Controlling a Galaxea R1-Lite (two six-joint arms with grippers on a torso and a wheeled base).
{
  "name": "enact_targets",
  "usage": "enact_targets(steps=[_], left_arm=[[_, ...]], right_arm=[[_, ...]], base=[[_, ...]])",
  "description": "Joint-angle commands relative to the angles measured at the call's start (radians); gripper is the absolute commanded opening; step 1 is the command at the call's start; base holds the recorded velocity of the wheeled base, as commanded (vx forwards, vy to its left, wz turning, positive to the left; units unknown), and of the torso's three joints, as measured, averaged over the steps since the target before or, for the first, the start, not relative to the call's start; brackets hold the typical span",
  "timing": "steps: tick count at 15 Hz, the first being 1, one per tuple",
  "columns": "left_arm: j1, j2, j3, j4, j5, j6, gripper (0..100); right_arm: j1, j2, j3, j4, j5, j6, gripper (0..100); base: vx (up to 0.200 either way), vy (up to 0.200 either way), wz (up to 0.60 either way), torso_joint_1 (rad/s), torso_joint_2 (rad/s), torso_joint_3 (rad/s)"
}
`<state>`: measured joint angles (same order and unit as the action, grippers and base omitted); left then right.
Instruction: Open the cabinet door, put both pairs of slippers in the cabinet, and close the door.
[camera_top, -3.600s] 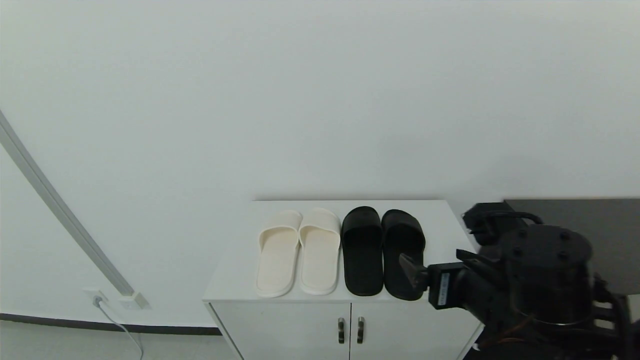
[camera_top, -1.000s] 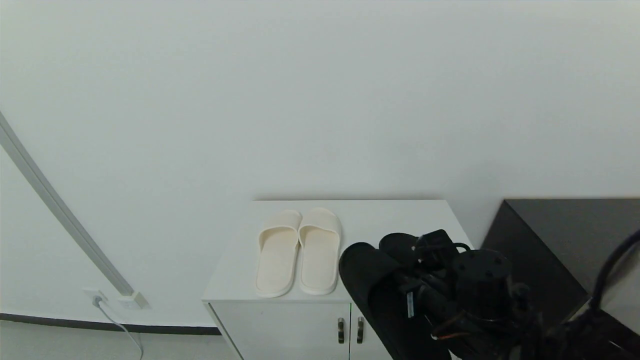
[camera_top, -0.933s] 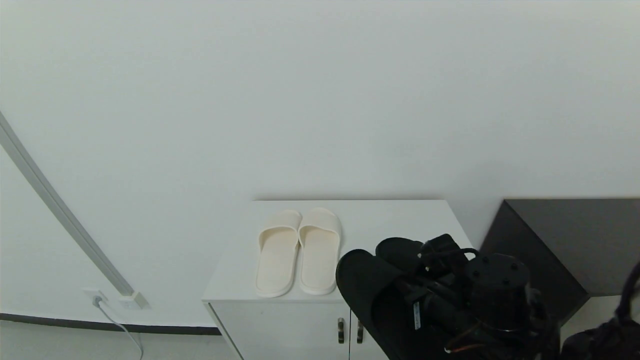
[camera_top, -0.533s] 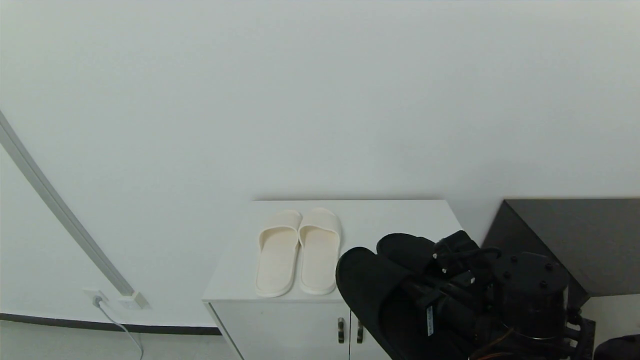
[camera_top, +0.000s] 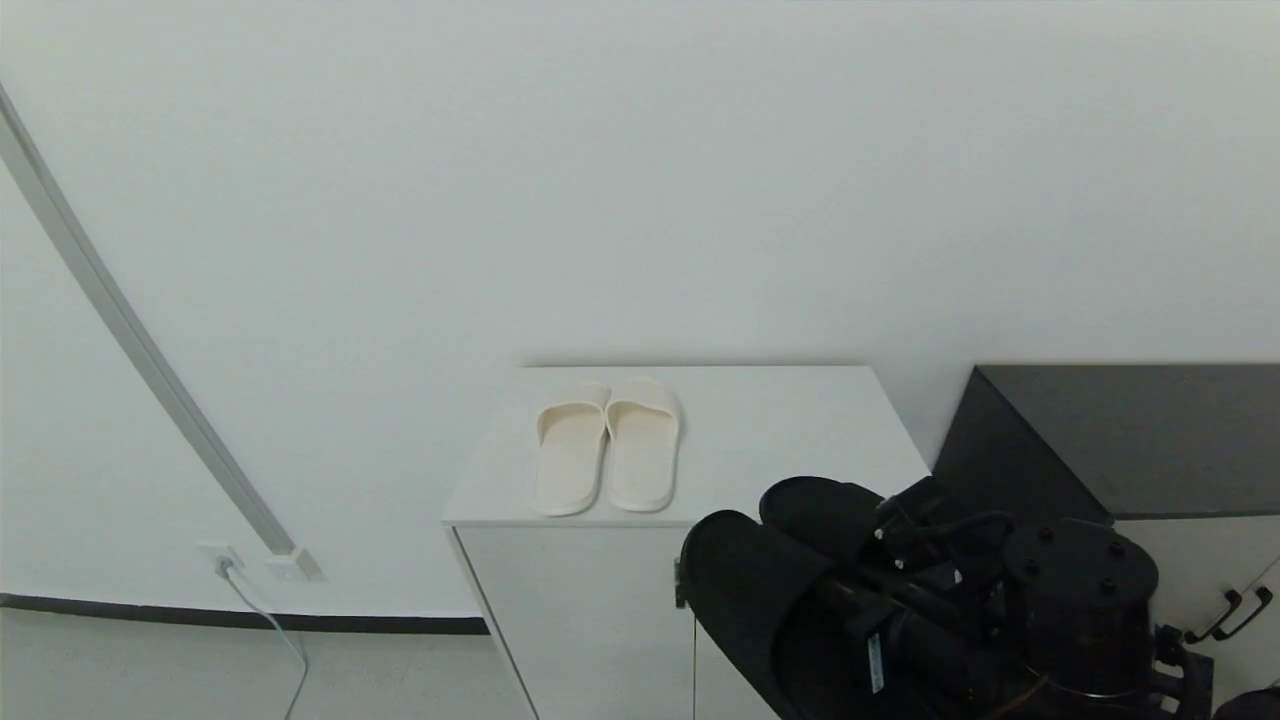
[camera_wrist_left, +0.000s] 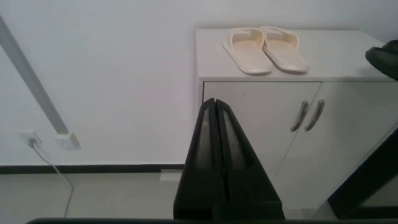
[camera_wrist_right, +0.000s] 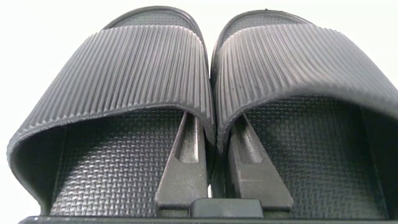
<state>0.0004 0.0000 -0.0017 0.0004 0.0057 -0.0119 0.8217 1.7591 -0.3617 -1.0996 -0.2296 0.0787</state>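
Two black slippers (camera_top: 760, 590) hang in the air just off the front right corner of the white cabinet (camera_top: 790, 430), side by side with their toes up and toward the wall. The right gripper (camera_wrist_right: 214, 134) holds them as a pair: one of its fingers (camera_wrist_right: 183, 165) is inside each slipper, and the two inner side walls are pinched between them. The heels are hidden behind the arm and cut off at the lower edge of the head view.

Two cream slippers (camera_top: 607, 447) lie on the cabinet top, left of its middle. They touch each other, with their toes toward the back edge and their heels near the front edge.

The cabinet has two doors (camera_wrist_left: 261, 124), both closed, and two upright handles (camera_wrist_left: 301, 116) at the centre seam. In the head view the black pair covers most of the right door and all but a sliver of the handles.

The left gripper (camera_wrist_left: 215, 106) hangs low before the left door, well apart from it, with its fingers pressed together on nothing.

A dark-topped unit (camera_top: 1130, 430) stands right of the cabinet. A wall socket (camera_top: 222, 557) with a cable (camera_top: 270, 630) and a grey conduit (camera_top: 130, 330) are on the left.
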Motion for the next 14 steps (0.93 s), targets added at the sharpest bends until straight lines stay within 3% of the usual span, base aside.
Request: enact_targets(steps=[1,14], left_arm=[[0.0,0.002,0.0,0.0,0.0,0.0,0],[0.0,0.002,0.002,0.0,0.007,0.003,0]], right_arm=[[0.002,-0.001,0.01,-0.002,0.003,-0.004,0],[0.02,-0.004,0.021,-0.005,0.006,-0.002,0]], base=[[0.0,0.0,0.0,0.0,0.0,0.0],[0.0,0.0,0.0,0.0,0.0,0.0]])
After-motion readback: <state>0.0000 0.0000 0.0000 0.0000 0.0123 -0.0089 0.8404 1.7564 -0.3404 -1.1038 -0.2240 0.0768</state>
